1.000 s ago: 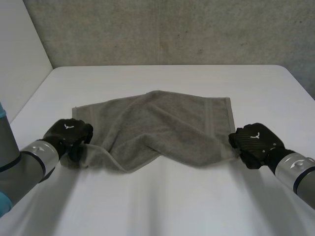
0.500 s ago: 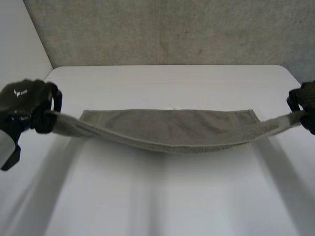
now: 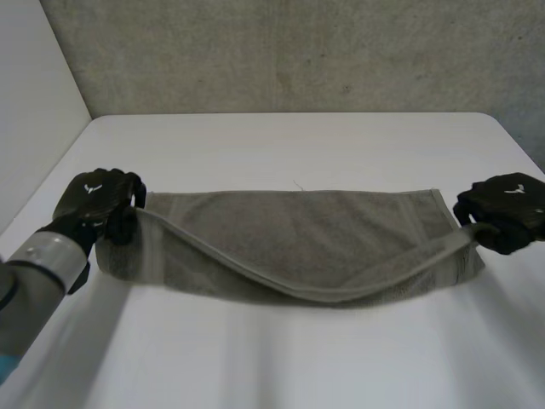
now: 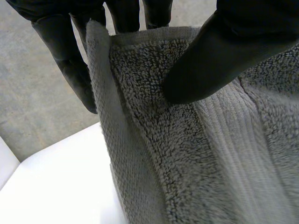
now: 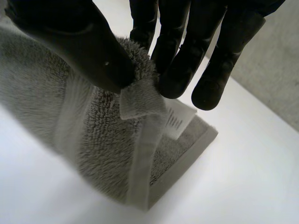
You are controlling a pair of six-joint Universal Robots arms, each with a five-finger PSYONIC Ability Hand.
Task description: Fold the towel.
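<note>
A grey towel (image 3: 298,234) stretches across the white table (image 3: 281,145), its far half lying flat and its near edge lifted in a sagging line between my hands. My left hand (image 3: 95,200) pinches the towel's left near corner (image 4: 140,93) between thumb and fingers. At the right end, my right hand (image 3: 504,206) pinches the other near corner (image 5: 140,93) the same way, a white label (image 5: 176,119) showing just below its fingertips. Both corners hang a little above the table.
A grey concrete wall (image 3: 289,51) stands behind the table's far edge. A white panel (image 3: 34,102) rises at the left. Bare tabletop lies in front of the towel and behind it.
Both hands rose and swung outward with the towel's near corners, pulling the crumpled cloth taut, then came down and inward a little; the near edge now sags over the flat far half.
</note>
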